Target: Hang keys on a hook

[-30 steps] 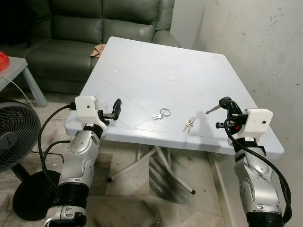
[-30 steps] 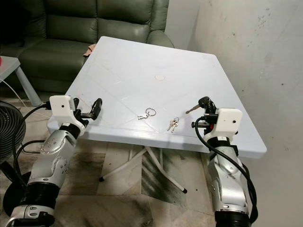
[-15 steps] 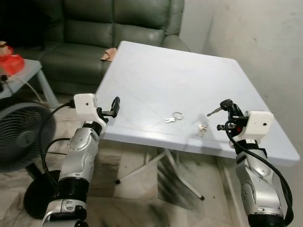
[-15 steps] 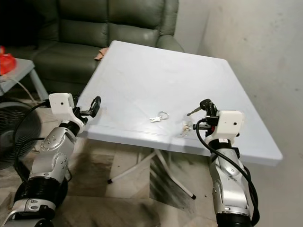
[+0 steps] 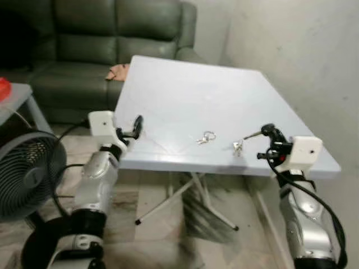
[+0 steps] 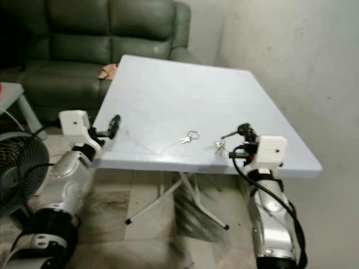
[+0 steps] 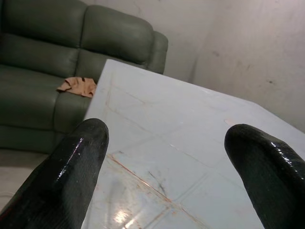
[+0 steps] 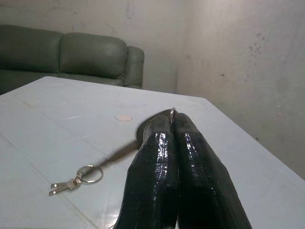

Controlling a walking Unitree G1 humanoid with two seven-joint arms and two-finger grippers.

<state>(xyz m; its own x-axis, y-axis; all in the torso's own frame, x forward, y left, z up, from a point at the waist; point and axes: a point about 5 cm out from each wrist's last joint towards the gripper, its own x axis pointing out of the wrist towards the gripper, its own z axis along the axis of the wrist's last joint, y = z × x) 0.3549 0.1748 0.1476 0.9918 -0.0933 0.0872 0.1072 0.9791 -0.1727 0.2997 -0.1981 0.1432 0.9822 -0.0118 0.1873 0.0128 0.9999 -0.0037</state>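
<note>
Pinching key [image 5: 252, 134] — right gripper [image 5: 268, 130], key mostly hidden.

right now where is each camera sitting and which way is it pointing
Left and right eye views: on the head, looking down at the white table; both arms show.
Left wrist view: along the open left gripper, facing table and sofa.
Right wrist view: along the shut right gripper, a key in its tips.
All share the table; eye and right wrist views share the key ring.
</note>
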